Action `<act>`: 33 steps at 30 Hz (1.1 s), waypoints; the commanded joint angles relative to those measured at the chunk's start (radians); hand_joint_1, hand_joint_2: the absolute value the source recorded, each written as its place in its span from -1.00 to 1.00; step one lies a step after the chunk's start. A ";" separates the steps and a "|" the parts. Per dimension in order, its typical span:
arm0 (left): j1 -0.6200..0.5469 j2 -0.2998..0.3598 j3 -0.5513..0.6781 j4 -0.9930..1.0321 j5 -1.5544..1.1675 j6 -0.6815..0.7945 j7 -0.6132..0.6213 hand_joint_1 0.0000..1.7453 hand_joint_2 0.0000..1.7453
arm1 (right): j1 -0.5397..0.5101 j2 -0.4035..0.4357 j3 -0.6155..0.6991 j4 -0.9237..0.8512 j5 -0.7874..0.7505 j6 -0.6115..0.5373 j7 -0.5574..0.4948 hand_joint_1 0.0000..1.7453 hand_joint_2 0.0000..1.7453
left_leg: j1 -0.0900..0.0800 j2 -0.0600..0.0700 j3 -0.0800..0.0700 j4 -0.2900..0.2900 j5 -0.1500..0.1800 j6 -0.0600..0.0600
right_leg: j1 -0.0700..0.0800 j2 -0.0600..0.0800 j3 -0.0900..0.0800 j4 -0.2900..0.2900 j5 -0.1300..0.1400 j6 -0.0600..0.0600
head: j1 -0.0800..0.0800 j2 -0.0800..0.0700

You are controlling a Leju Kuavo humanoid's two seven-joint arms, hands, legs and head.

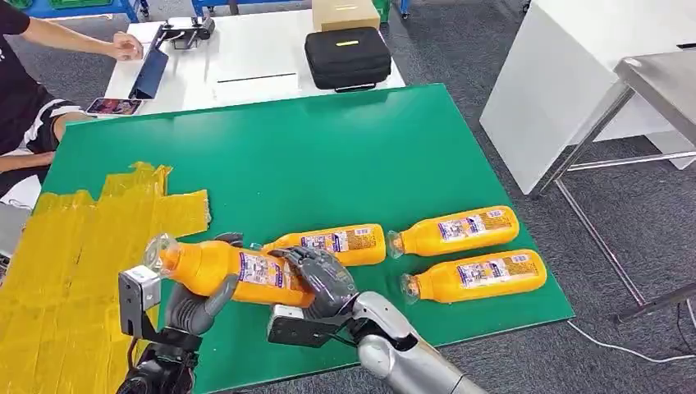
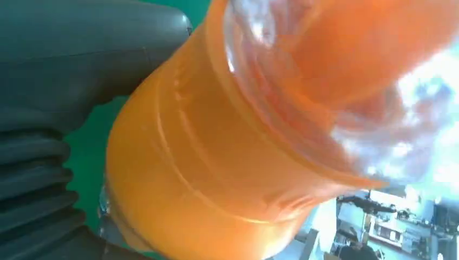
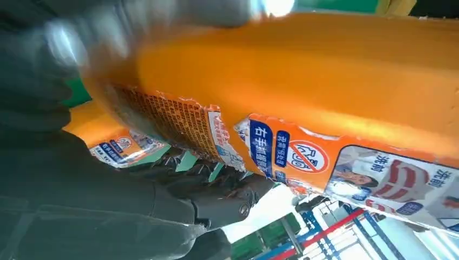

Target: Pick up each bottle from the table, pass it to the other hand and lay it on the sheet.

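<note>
1. Head view is showing one orange bottle (image 1: 222,272) lifted above the near edge of the green table (image 1: 328,156), between the two hands. The left hand (image 1: 197,300) is gripping its neck end from below, and the right hand (image 1: 322,281) is wrapping its fingers over the labelled base end.
2. Both hands are holding the same bottle, so the pass from one hand to the other seems to be happening now; which hand is giving, the pictures are not telling.
3. Left wrist view is showing the orange body of the bottle pressed close against the grey thumb (image 2: 81,59).
4. No bottle is lying on the yellow sheet (image 1: 74,254) at the left.
5. Three more bottles are waiting on the table: one (image 1: 341,243) just behind the right hand, and two at the right, one farther (image 1: 455,231) and one nearer (image 1: 476,276).
6. By this judgement, the task is still near its beginning.
</note>
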 commanded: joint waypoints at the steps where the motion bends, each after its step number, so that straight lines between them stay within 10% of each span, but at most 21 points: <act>1: -0.031 0.002 0.013 0.018 0.004 0.012 -0.011 1.00 1.00 | -0.033 -0.011 0.061 0.074 -0.014 -0.013 -0.006 1.00 1.00 | 0.001 -0.001 0.002 -0.001 0.000 -0.001 | 0.000 0.001 0.003 -0.001 -0.001 -0.001 | 0.000 0.000; 15: 0.001 0.006 0.026 -0.016 0.014 0.031 -0.056 1.00 1.00 | 0.008 -0.030 0.011 0.049 -0.030 -0.069 -0.007 1.00 1.00 | 0.000 -0.001 0.003 -0.001 -0.001 -0.001 | 0.000 0.001 0.004 -0.002 -0.001 -0.001 | 0.000 0.000; 16: 0.002 0.011 0.032 -0.027 0.017 0.041 -0.066 1.00 1.00 | 0.018 -0.036 -0.010 0.028 -0.036 -0.090 -0.011 -0.72 1.00 | 0.000 -0.002 0.003 -0.001 -0.001 -0.001 | 0.000 0.001 0.004 -0.002 -0.001 -0.001 | 0.000 0.000; 17: 0.003 0.013 0.036 -0.034 0.019 0.044 -0.069 1.00 1.00 | 0.024 -0.039 -0.022 0.015 -0.041 -0.104 -0.016 -1.00 1.00 | 0.001 -0.003 0.005 -0.001 -0.001 -0.001 | 0.000 0.001 0.006 -0.002 -0.002 -0.002 | 0.000 0.000; 26: -0.010 0.005 0.206 -0.087 -0.442 0.311 -0.163 1.00 1.00 | 0.186 -0.111 -0.204 -0.407 -0.063 -0.227 -0.070 -1.00 1.00 | 0.000 -0.004 0.001 0.001 -0.001 -0.001 | 0.000 0.000 0.002 0.000 -0.002 -0.002 | 0.001 0.000; 33: -0.006 -0.002 0.213 -0.086 -0.448 0.306 -0.164 1.00 1.00 | 0.186 -0.103 -0.210 -0.398 -0.058 -0.218 -0.066 -1.00 1.00 | 0.000 -0.002 0.003 0.000 -0.001 -0.001 | 0.000 0.001 0.004 -0.001 -0.002 -0.002 | 0.000 0.000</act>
